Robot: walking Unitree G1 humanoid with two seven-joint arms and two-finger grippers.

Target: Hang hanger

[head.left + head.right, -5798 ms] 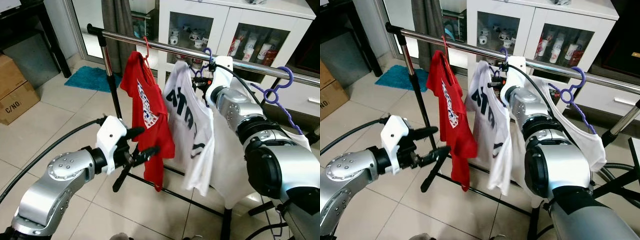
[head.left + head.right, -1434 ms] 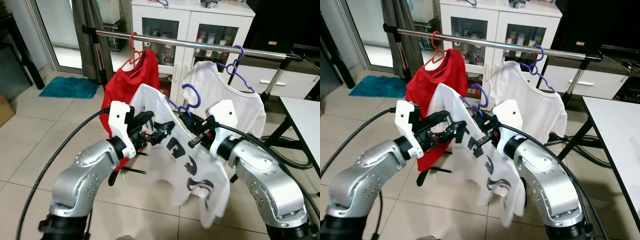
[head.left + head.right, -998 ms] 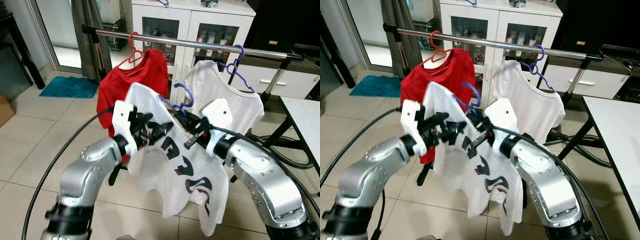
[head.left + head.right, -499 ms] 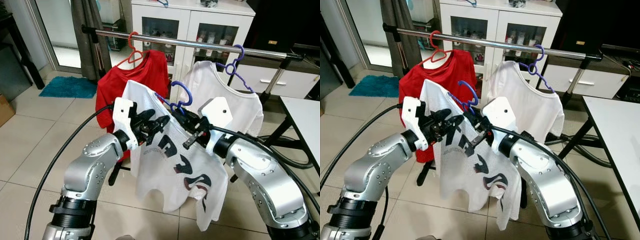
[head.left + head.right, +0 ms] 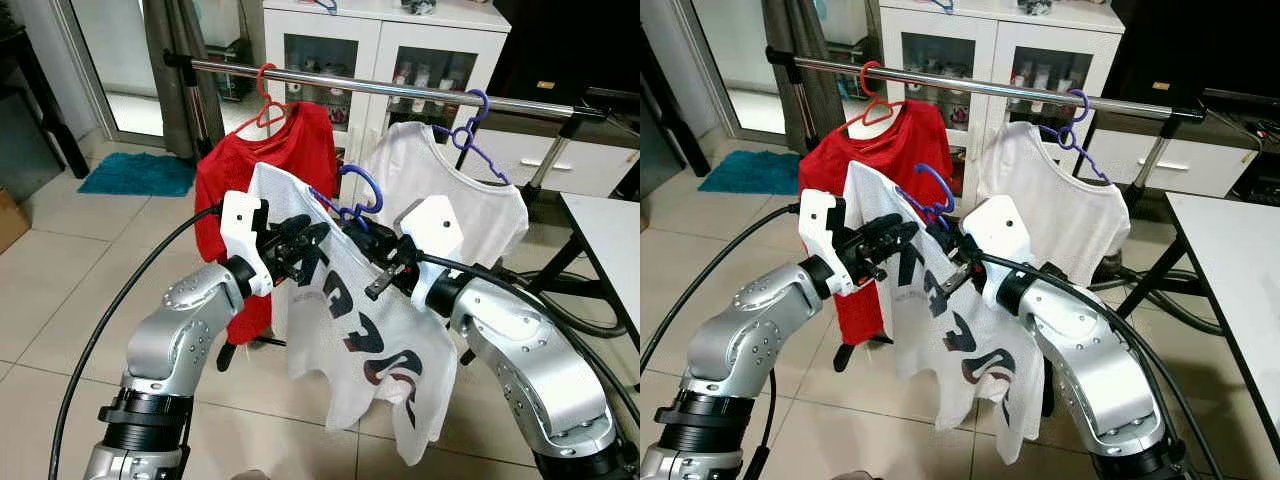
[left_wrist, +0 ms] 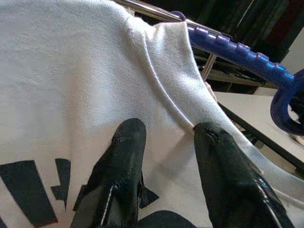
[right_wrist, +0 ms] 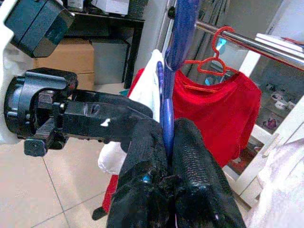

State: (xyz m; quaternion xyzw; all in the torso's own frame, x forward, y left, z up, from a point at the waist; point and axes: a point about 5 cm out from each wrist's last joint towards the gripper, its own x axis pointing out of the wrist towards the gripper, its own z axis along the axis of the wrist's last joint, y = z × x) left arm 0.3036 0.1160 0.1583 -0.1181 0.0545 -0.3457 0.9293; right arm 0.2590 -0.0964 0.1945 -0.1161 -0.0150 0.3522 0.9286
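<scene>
The long chrome clothes rail (image 5: pixel 400 90) already carries a red shirt (image 5: pixel 262 190) and a plain white one (image 5: pixel 440 190), while my printed white T-shirt (image 5: pixel 350 330) on its blue plastic hanger (image 5: pixel 358 195) hangs below mid-rail, unhung, my right gripper (image 7: pixel 166 156) clamped on the hanger and my left gripper (image 6: pixel 164 142) spread against the cloth.

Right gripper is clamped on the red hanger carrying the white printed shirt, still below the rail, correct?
Not quite: the hanger in the right gripper is blue, as the right wrist view shows. The rest stands: it carries the white printed shirt below the rail.
</scene>
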